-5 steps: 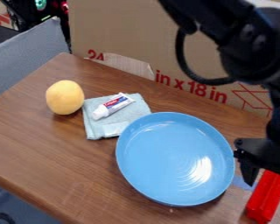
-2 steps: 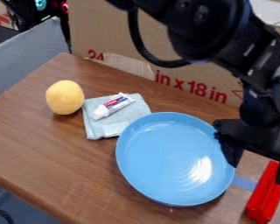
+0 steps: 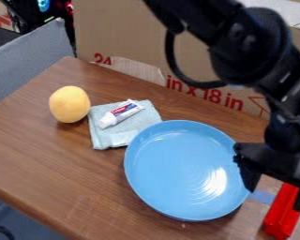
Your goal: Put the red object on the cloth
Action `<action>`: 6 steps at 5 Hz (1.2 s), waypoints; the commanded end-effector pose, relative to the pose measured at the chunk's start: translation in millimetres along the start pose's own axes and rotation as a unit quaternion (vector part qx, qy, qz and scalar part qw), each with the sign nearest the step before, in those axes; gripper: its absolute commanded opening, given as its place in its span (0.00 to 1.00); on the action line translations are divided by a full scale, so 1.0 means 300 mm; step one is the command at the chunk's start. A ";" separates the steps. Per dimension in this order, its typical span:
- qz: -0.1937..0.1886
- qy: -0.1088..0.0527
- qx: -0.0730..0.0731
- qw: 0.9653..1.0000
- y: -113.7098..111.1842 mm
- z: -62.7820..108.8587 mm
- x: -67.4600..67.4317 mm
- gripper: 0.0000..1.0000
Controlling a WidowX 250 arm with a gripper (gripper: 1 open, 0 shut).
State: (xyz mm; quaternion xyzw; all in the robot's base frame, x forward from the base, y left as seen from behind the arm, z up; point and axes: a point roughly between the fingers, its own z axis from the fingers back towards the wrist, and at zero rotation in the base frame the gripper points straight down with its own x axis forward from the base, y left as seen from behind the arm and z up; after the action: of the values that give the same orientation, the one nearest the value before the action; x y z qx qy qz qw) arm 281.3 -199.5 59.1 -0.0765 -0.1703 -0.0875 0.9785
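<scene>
Hovering: hand [image 3: 276, 183] open beside red bar [image 3: 283, 212] | blue plate [image 3: 187, 171]: holds nothing | cloth [image 3: 125, 125]: toothpaste tube [image 3: 119, 114] atop

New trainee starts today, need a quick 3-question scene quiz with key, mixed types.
1. True or false: the red bar lies on the cloth.
2. Multiple choice: what lies on the cloth?
a) the yellow fruit
b) the toothpaste tube
c) the plate
3. Fill in: the big round plate is ____ in colour.

Key: 1. False, the bar is on the table, on the other side of the plate from the cloth. 2. b. 3. Blue.
</scene>
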 end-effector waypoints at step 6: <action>-0.001 -0.001 -0.013 1.000 -0.091 -0.073 -0.070 1.00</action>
State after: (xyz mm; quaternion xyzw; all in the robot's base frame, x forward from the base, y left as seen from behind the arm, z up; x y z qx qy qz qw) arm 262.0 -224.1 23.9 -0.0794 -0.1559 -0.0904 0.9804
